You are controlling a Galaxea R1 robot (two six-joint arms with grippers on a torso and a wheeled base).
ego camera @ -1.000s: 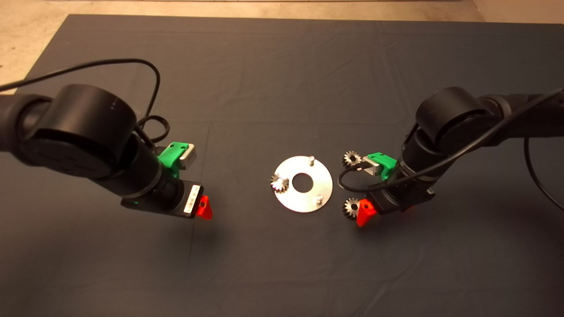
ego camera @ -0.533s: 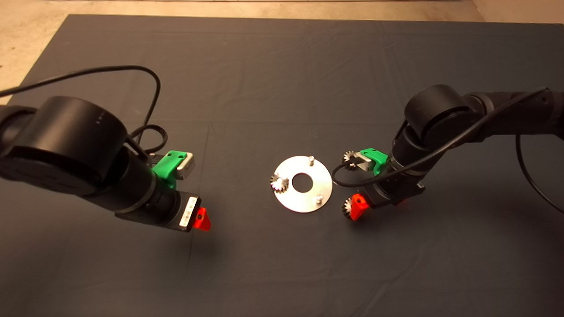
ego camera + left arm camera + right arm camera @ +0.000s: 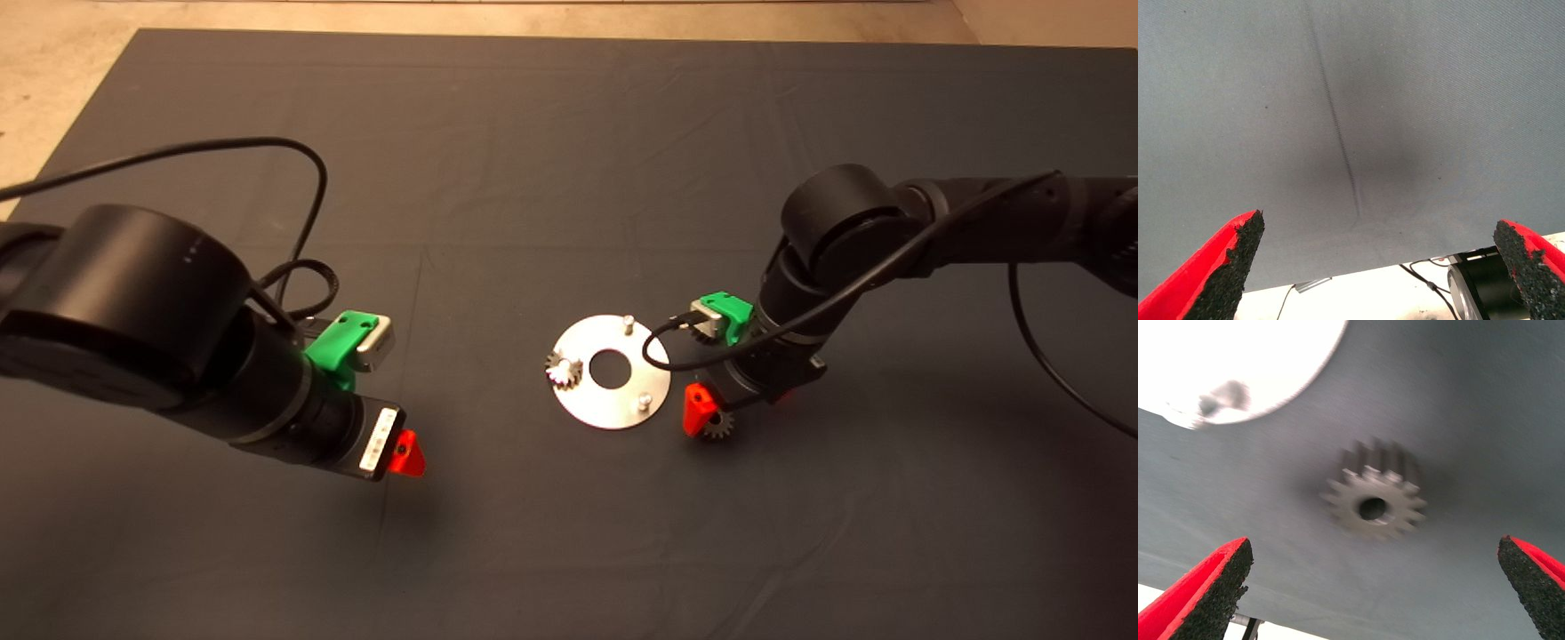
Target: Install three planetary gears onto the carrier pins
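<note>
The shiny round disc (image 3: 622, 404) lies mid-mat with its carrier pins upright. One planetary gear (image 3: 564, 370) sits on the left pin. The far pin (image 3: 628, 323) and the near-right pin (image 3: 644, 402) are bare. A second gear (image 3: 717, 426) lies flat on the mat just right of the disc. My right gripper (image 3: 729, 416) is low over it, open, with the gear (image 3: 1373, 500) between its spread fingers (image 3: 1211, 590) and untouched. My left gripper (image 3: 407, 453) hangs open (image 3: 1381, 233) over bare mat, well left of the disc.
The disc's edge (image 3: 1238, 367) is close beside the loose gear. A black cable (image 3: 662, 351) loops from the right wrist over the disc's right rim. Pale floor (image 3: 53, 71) borders the mat at the far left.
My right arm has swung left and lowered, so its fingers now straddle the near loose gear. The left arm has drawn back a little to the left.
</note>
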